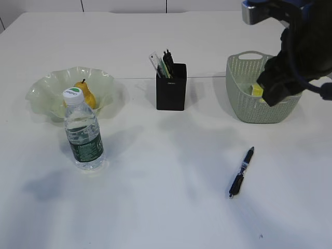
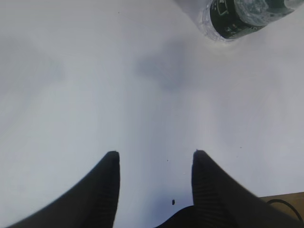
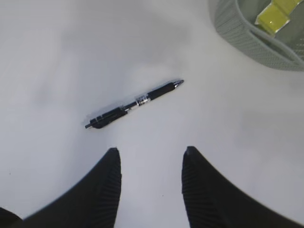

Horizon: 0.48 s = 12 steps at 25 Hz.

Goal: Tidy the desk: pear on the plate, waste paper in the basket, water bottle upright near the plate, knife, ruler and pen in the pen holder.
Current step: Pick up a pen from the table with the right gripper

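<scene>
Black pen (image 3: pixel 134 103): lay flat, untouched.
Right gripper (image 3: pixel 151 154): spread, empty.
Advice: straddle barrel crosswise mid-length, then pinch.

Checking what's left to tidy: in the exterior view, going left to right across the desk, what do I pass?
plate holding the pear → water bottle, upright in front of it → pen holder → pen, lying loose on the table → basket with the waste paper inside.

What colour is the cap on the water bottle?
The water bottle has a white cap with a green mark on top, clearest in the exterior view.
</scene>
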Motion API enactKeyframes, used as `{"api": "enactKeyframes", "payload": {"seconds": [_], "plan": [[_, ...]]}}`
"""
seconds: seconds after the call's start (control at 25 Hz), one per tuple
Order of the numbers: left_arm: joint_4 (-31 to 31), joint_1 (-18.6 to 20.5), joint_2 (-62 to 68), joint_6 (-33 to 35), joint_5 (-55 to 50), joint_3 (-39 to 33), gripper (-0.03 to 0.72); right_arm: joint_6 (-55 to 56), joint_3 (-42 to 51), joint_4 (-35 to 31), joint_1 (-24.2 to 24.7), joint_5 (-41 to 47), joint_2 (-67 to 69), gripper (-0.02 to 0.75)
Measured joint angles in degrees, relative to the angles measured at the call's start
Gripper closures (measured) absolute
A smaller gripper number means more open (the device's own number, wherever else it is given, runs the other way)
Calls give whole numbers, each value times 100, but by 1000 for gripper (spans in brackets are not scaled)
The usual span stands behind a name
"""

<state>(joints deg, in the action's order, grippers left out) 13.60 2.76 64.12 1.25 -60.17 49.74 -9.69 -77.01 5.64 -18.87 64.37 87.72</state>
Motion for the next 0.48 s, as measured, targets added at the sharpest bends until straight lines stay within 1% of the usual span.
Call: {"api": "enactKeyframes", "payload": {"seconds": [0.24,0.48], "plan": [[0,0,0,0,0,0,340,-695,500,-208,0,-110,-197,418],[0,0,0,0,0,0,340,-1307,564,-235,0,-717,33,418]]}}
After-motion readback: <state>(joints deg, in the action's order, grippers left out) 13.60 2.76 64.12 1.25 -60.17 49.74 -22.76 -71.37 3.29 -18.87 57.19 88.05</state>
